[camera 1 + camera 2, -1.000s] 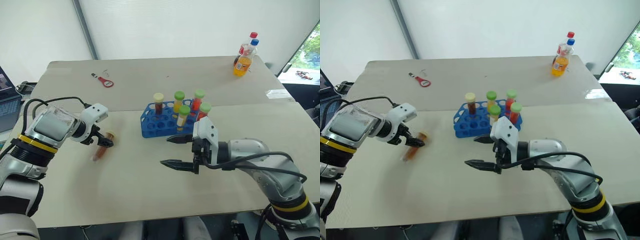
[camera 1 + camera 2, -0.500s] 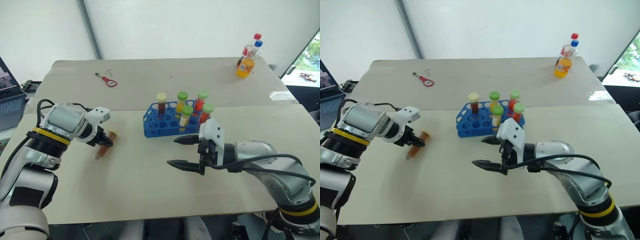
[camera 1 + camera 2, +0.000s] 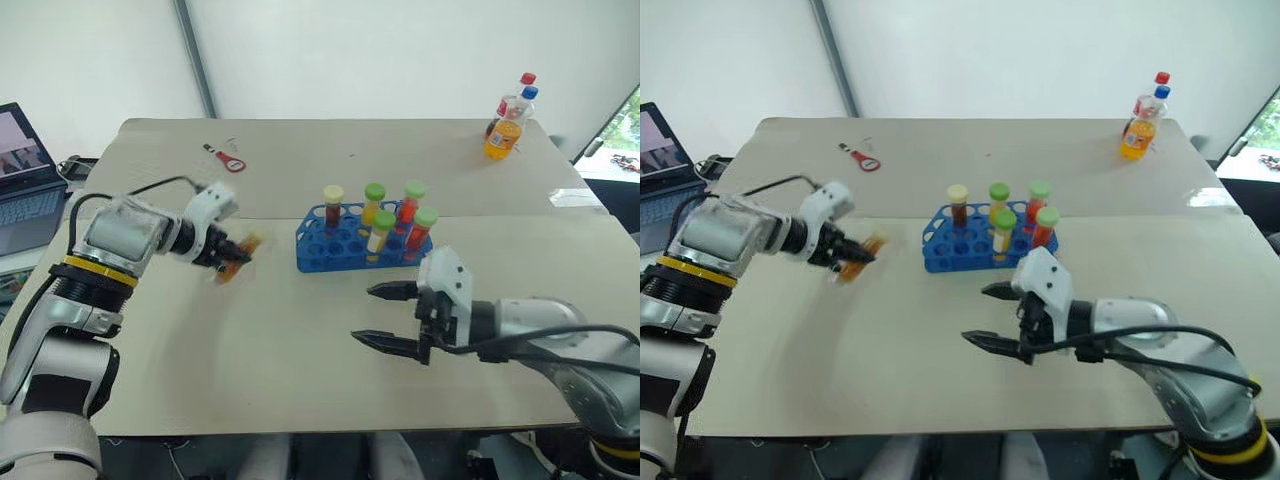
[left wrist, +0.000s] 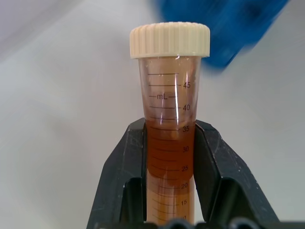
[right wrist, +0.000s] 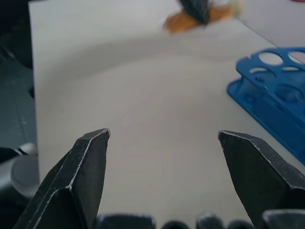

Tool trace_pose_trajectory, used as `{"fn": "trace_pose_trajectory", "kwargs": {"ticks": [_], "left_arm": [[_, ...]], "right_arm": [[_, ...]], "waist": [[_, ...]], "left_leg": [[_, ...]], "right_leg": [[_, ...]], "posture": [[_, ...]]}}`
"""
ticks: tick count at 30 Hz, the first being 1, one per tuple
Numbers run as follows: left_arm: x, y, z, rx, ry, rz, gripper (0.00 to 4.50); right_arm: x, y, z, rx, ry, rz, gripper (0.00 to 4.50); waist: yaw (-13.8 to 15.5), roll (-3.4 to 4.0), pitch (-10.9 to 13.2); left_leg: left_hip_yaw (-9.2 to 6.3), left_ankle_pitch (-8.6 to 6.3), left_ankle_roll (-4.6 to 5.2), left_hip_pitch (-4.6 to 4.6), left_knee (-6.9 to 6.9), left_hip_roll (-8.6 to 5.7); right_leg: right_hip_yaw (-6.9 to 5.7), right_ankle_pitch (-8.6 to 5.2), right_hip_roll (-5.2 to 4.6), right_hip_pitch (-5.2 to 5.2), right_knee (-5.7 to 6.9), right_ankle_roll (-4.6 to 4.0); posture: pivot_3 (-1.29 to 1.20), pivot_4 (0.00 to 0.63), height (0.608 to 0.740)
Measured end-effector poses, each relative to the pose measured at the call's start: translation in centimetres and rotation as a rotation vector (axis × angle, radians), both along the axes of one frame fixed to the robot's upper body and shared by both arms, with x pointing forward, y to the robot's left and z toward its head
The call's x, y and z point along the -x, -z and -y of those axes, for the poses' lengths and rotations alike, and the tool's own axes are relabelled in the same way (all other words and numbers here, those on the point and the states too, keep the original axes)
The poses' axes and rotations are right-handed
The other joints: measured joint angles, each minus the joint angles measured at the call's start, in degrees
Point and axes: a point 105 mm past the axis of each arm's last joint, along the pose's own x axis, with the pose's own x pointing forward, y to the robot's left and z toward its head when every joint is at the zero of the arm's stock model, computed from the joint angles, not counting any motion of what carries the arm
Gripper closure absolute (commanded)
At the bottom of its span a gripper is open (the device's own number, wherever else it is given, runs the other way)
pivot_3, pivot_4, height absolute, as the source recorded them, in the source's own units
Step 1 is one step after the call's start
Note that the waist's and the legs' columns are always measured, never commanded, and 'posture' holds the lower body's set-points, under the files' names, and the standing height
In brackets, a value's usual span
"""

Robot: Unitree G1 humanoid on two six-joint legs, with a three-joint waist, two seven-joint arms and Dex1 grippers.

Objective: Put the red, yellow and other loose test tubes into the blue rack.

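Note:
My left gripper (image 3: 228, 257) is shut on a test tube (image 4: 169, 105) with amber liquid and a cream cap, and holds it in the air left of the blue rack (image 3: 350, 252). The tube lies tilted between the fingers, cap end toward the rack. Several capped tubes with red and yellow liquid stand upright in the rack. My right gripper (image 3: 364, 313) hovers open and empty in front of the rack, pointing left. The right wrist view shows the held tube (image 5: 178, 21) far ahead and a corner of the rack (image 5: 267, 90).
Two drink bottles (image 3: 505, 125) stand at the table's far right corner. A red opener (image 3: 230, 160) lies at the far left. A laptop (image 3: 25, 175) sits off the table's left edge. The table surface (image 3: 250, 350) in front of the rack is bare.
My left gripper closed on the tube that lay on the table, lifted it and carried it toward the rack. My right gripper drew back slightly to the right and stayed open.

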Motion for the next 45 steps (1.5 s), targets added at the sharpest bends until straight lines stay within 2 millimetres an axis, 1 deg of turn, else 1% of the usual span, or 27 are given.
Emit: {"fn": "trace_pose_trajectory", "kwargs": {"ticks": [3, 5, 8, 11, 17, 19, 20, 22, 26, 28, 35, 45], "left_arm": [[0.6, -3.0, 2.8, 0.180, 0.096, 0.130, 3.68], [1.0, -3.4, 4.4, 0.254, 0.127, 0.196, 3.68], [1.0, -1.7, 6.2, 0.316, 0.103, 0.264, 3.68], [0.7, -0.1, 7.7, 0.372, 0.051, 0.299, 3.68], [0.5, 0.2, 8.8, 0.414, 0.029, 0.422, 3.68], [0.2, 0.5, 9.6, 0.442, 0.021, 0.439, 3.68], [0.2, 0.7, 9.7, 0.445, 0.020, 0.436, 3.68], [-0.3, 1.2, 9.7, 0.439, 0.003, 0.441, 3.68], [-1.3, 3.3, 9.8, 0.435, -0.040, 0.400, 3.68], [-1.5, 4.0, 9.9, 0.428, -0.046, 0.378, 3.68], [-1.1, 4.1, 11.3, 0.437, 0.000, 0.384, 3.68], [-1.6, 4.4, 11.5, 0.427, -0.023, 0.417, 3.68]], "right_arm": [[0.0, 0.3, 0.9, 0.023, 0.031, 0.046, 0.45], [-0.1, 0.2, 1.2, 0.038, 0.046, 0.088, 0.45], [-0.7, 0.1, 1.6, 0.052, 0.093, 0.121, 0.45], [-1.5, -0.8, 1.9, 0.023, 0.153, 0.145, 0.45], [-1.6, -0.9, 2.4, 0.019, 0.186, 0.118, 0.45], [-1.6, -1.0, 2.5, 0.020, 0.198, 0.121, 0.45], [-1.6, -1.0, 2.5, 0.020, 0.200, 0.122, 0.45], [-1.5, -1.0, 2.5, 0.023, 0.202, 0.121, 0.45], [-1.4, -0.4, 2.7, 0.028, 0.228, 0.109, 0.45], [-1.3, -0.3, 2.8, 0.027, 0.235, 0.103, 0.45], [-0.9, 0.5, 2.8, 0.021, 0.250, 0.078, 0.45], [-0.7, 0.8, 2.9, 0.028, 0.271, 0.076, 0.45]], "waist": [[-0.13, -0.02, -0.01], [-0.54, -0.01, -0.02], [-0.82, -0.03, -0.01], [-0.68, -0.05, 0.00], [-0.09, -0.05, 0.00], [0.21, -0.06, 0.00], [0.28, -0.06, 0.00], [0.27, -0.06, 0.00], [0.29, -0.06, 0.00], [0.27, -0.06, 0.00], [0.28, -0.07, 0.00], [0.32, -0.07, 0.00]], "left_leg": [[0.03, -0.02, 0.03, -0.01, 0.01, 0.00], [0.08, -0.02, 0.03, 0.04, 0.00, 0.00], [0.08, 0.00, 0.00, 0.11, -0.01, 0.00], [0.06, 0.01, -0.03, 0.12, -0.02, -0.01], [0.06, 0.01, -0.02, 0.15, -0.02, -0.03], [0.07, 0.01, -0.02, 0.15, -0.01, -0.04], [0.07, 0.01, -0.02, 0.15, -0.01, -0.04], [0.07, 0.01, -0.01, 0.15, -0.02, -0.04], [0.07, 0.00, -0.01, 0.15, -0.02, -0.05], [0.07, 0.00, -0.01, 0.14, -0.02, -0.06], [0.07, 0.00, 0.00, 0.14, -0.02, -0.05], [0.07, 0.00, 0.00, 0.14, -0.02, -0.05]], "right_leg": [[0.04, 0.01, -0.01, 0.02, 0.00, 0.03], [0.11, 0.02, -0.02, 0.03, -0.01, 0.05], [0.16, 0.02, -0.02, 0.04, -0.08, 0.04], [0.16, 0.03, -0.03, 0.04, -0.05, 0.03], [0.15, 0.03, -0.03, 0.09, -0.10, 0.03], [0.15, 0.04, -0.04, 0.10, -0.14, 0.04], [0.14, 0.04, -0.04, 0.11, -0.15, 0.05], [0.14, 0.04, -0.03, 0.11, -0.16, 0.05], [0.11, 0.04, -0.02, 0.14, -0.20, 0.05], [0.11, 0.05, -0.02, 0.14, -0.23, 0.06], [0.10, 0.07, -0.01, 0.20, -0.38, 0.10], [0.10, 0.08, 0.00, 0.23, -0.41, 0.11]], "posture": [[0.00, 0.150, 0.740], [0.00, 0.150, 0.740], [0.00, 0.150, 0.740], [0.00, 0.150, 0.740], [0.00, 0.150, 0.740], [0.00, 0.150, 0.740], [0.00, 0.150, 0.740], [0.00, 0.150, 0.740], [0.00, 0.150, 0.740], [0.00, 0.150, 0.740], [0.00, 0.150, 0.740], [0.00, 0.150, 0.740]]}}
